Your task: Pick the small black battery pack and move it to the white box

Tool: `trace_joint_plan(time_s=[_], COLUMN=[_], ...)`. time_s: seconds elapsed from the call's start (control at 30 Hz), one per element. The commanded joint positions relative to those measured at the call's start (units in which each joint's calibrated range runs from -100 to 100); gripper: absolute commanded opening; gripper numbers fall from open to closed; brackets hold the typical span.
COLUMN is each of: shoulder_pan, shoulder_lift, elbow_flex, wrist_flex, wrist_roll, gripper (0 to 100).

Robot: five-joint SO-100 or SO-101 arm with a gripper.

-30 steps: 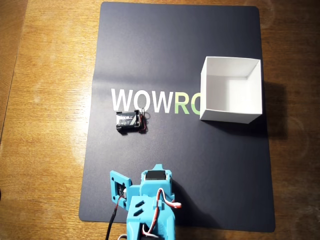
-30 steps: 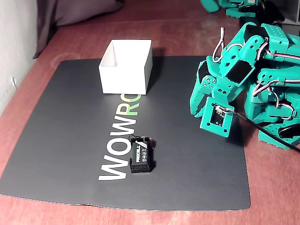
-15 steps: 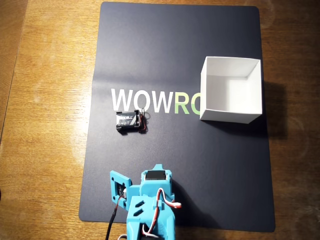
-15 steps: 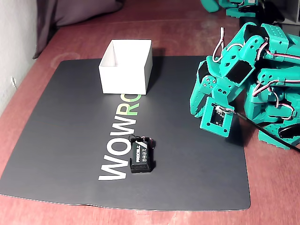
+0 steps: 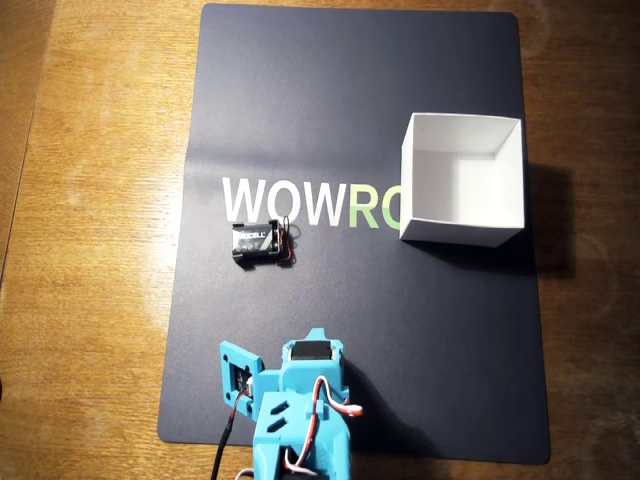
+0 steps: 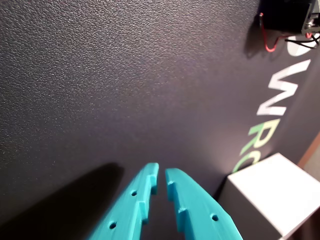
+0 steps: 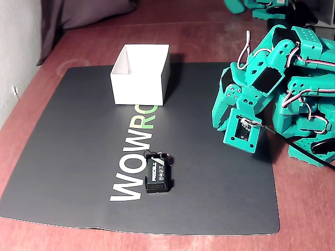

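Observation:
The small black battery pack (image 5: 255,242) lies on the dark mat just beside the white "WOW" lettering, with thin red and black wires at its side. It also shows in the fixed view (image 7: 158,173) and at the top right edge of the wrist view (image 6: 284,14). The open white box (image 5: 463,180) stands empty on the mat's right side in the overhead view, and shows in the fixed view (image 7: 140,74) and the wrist view (image 6: 272,195). My teal gripper (image 6: 161,172) hangs just above the bare mat, its fingers nearly together and holding nothing, well short of the battery pack.
The dark mat (image 5: 300,90) covers most of the wooden table (image 5: 90,200). My folded teal arm (image 5: 300,400) sits at the mat's near edge in the overhead view and at the right in the fixed view (image 7: 272,83). More teal robot parts lie at the fixed view's top right.

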Motion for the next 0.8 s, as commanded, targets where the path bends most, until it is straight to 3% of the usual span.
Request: trace_joint_plan(time_s=[0.0, 0.77], shoulder_pan=[0.39, -0.19], shoulder_lift=[-0.46, -0.46], elbow_flex=[-1.34, -1.34], wrist_flex=[0.01, 0.01], wrist_roll=[0.17, 0.17], gripper=[1, 1])
